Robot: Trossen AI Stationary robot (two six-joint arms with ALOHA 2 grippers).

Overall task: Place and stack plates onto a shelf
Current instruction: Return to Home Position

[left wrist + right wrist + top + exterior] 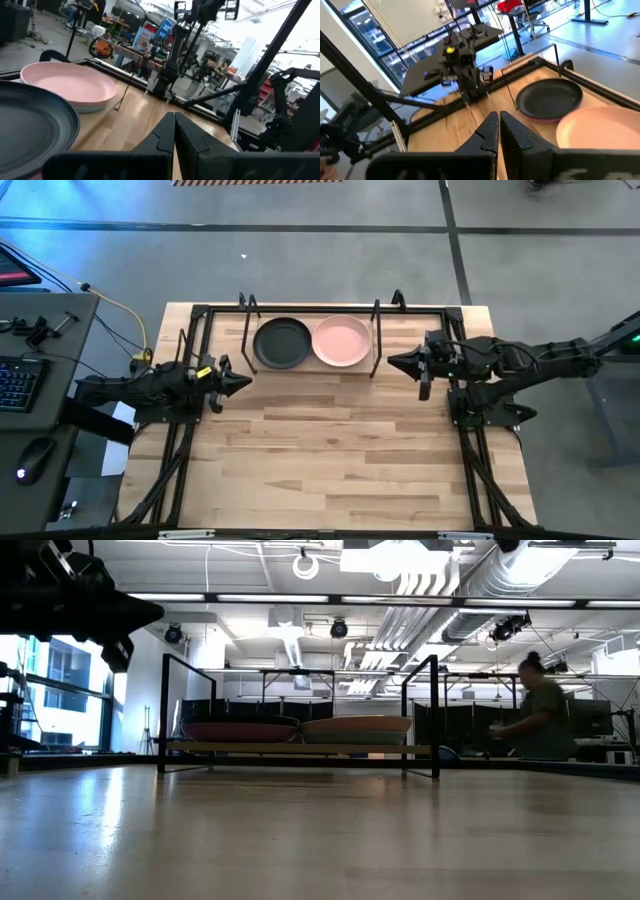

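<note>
Plates: black plate (282,343), pink plate (341,341) top stacks on shelf (365,367), worktop (330,450) far edge.
Handling: rigid, likely chippable; grip rims.
Left end effector (240,383): narrow, empty, left edge.
Right end effector (395,362): narrow, empty, right edge.

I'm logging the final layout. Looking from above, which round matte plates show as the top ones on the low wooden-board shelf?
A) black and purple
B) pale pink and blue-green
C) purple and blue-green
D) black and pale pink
D: the high view shows the black plate and the pale pink plate side by side on top on the shelf, black nearer the left gripper, pink nearer the right gripper.
</note>
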